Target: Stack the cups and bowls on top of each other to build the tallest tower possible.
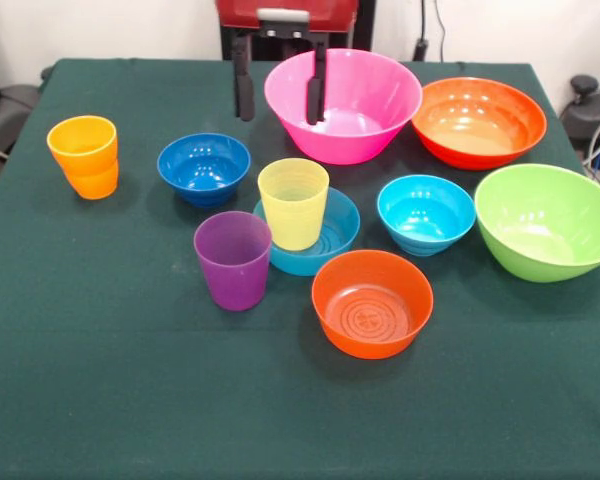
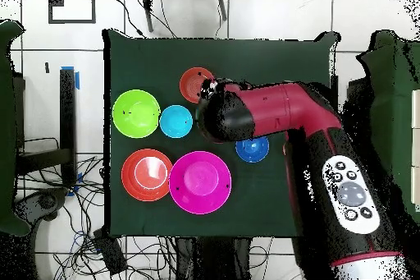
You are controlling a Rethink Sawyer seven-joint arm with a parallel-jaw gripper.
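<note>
Front view, as I read it from my station: gripper (image 1: 280, 88) hanging high over the table's middle, jaws apart and empty, one finger (image 1: 316, 92) in front of the pink bowl (image 1: 343, 104). Dark blue bowl (image 1: 204, 167) just below. Yellow cup (image 1: 293, 203) upright in the mid-blue bowl (image 1: 325, 243); purple cup (image 1: 233, 259) beside it. Cyan bowl (image 1: 426, 213), small orange-red bowl (image 1: 372, 302), large orange-red bowl (image 1: 478, 121), green bowl (image 1: 546, 221), orange cup (image 1: 84, 156) standing apart. Overhead, I see the arm (image 2: 279, 121) covering the cups.

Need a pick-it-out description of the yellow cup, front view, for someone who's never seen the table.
Start at the big pink bowl at the table's far edge, then drop toward the camera to the table's middle. The yellow cup stands upright inside a shallow blue bowl. It is the only cup sitting in a bowl.
</note>
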